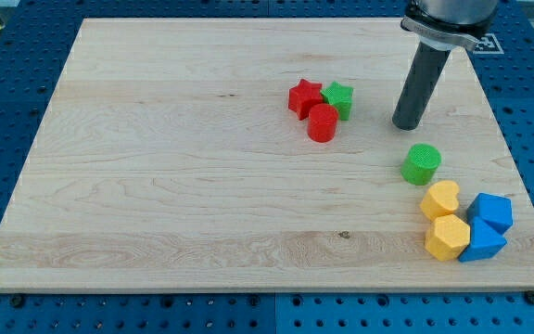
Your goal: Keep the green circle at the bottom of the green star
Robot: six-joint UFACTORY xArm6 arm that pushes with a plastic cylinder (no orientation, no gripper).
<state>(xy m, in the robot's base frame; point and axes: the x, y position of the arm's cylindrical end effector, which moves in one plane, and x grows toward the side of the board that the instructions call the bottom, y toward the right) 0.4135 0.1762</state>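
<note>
The green circle lies on the wooden board at the view's right. The green star sits up and to the left of it, touching a red star and a red circle. My tip rests on the board between the two green blocks, a little above and left of the green circle and well right of the green star. It touches neither block.
Below the green circle is a cluster at the board's lower right: a yellow heart, a yellow hexagon, and two blue blocks. The board lies on a blue perforated table.
</note>
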